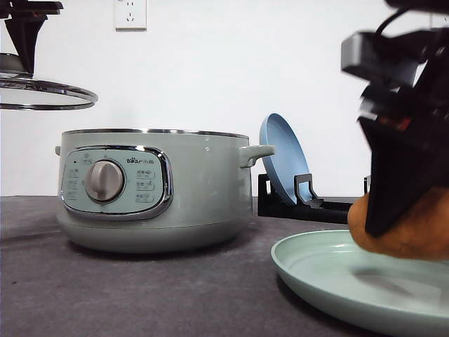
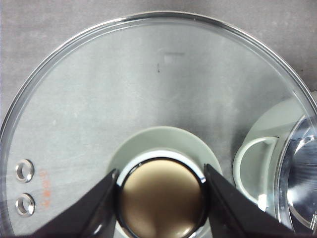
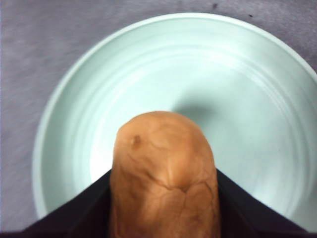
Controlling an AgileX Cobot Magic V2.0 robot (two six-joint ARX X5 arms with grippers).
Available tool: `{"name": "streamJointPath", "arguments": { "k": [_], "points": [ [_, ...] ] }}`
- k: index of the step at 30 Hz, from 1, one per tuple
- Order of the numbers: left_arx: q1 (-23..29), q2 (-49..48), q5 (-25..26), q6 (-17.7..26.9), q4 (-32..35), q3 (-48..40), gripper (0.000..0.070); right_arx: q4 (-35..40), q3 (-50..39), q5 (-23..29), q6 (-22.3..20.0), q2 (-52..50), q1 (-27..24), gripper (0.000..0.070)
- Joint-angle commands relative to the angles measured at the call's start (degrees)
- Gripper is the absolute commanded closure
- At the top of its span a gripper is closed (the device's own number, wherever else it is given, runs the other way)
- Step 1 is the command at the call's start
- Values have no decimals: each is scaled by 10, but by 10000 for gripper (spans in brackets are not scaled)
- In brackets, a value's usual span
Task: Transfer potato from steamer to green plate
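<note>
The sage-green steamer point(image 1: 151, 189) stands open on the dark table at centre left. Its glass lid point(image 1: 42, 91) hangs up at the far left, and my left gripper point(image 2: 161, 198) is shut on the lid's brown knob point(image 2: 162, 198). At the right my right gripper point(image 1: 403, 210) is shut on the brown-orange potato point(image 1: 414, 228), held a little above the green plate point(image 1: 330, 270). In the right wrist view the potato point(image 3: 166, 173) sits between the dark fingers point(image 3: 74, 218) over the plate's point(image 3: 257, 99) middle, casting a shadow on it.
A blue plate point(image 1: 282, 156) leans in a black rack point(image 1: 302, 200) behind the steamer's right handle point(image 1: 256, 153). A white wall with a socket point(image 1: 130, 14) closes the back. Bare dark tabletop point(image 1: 140, 288) lies in front of the steamer.
</note>
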Motion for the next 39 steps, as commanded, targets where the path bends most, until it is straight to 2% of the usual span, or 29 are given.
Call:
{"name": "streamJointPath", "arguments": {
  "k": [1,11,31,33,37,38,39],
  "points": [
    [1,-8,-1,-1,16,24,700,12,3,2,4,20,1,517],
    [1,-8,-1,-2,16,24,700,39,3,2,4,60,0,517],
    [0,-8,-1,-2,15,24,700,36,2,2,-7,68,0,511],
    [0,-8,-1,-3,15,24,700,36,2,2,-7,68,0,457],
    [0,-8,-1,-3,14,24,700,23,12,3,-3,64,0,168],
    [0,-8,0,-3,14,24,700,19,17,3,-3,59,0,119],
    [0,-8,0,-3,14,24,700,15,23,3,-3,53,0,100]
  ]
}}
